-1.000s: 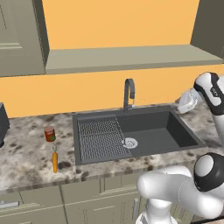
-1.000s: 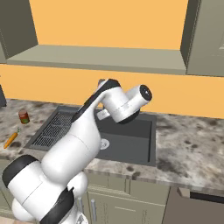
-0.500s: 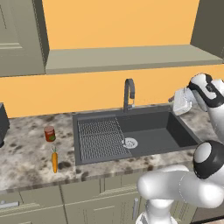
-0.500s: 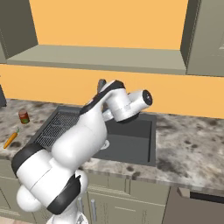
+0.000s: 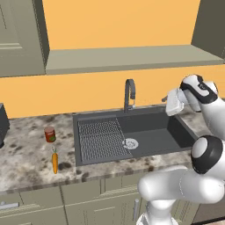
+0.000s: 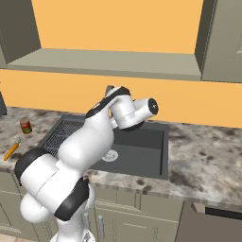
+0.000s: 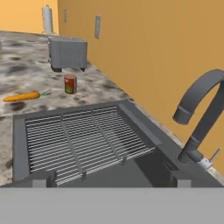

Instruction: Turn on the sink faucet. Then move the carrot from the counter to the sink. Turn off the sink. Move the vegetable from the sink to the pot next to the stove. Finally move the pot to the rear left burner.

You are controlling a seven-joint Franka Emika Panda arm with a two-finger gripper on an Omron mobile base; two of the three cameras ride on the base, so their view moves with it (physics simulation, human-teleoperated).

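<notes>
Granite counter (image 5: 26, 151) ran around the sink (image 5: 151, 132); my gripper (image 5: 172, 103) hung above the basin's right end, jaws wide and empty. Ahead and slightly right of it stood the sink faucet (image 7: 199, 116), upright, lever at its base.

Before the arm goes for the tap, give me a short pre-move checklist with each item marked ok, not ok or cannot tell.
1. Gripper open and empty: ok; the jaws stand wide and hold nothing.
2. Sink faucet in sight of the hand camera: ok; it shows at the right of the hand view, with a small lever at its base.
3. Water off at the start: ok; no stream falls from the spout.
4. Path from gripper to faucet free: ok; only the open sink lies between them.
5. Carrot waiting on the counter: ok; it lies near the red can.
6. Which way the lever must go: cannot tell.
</notes>
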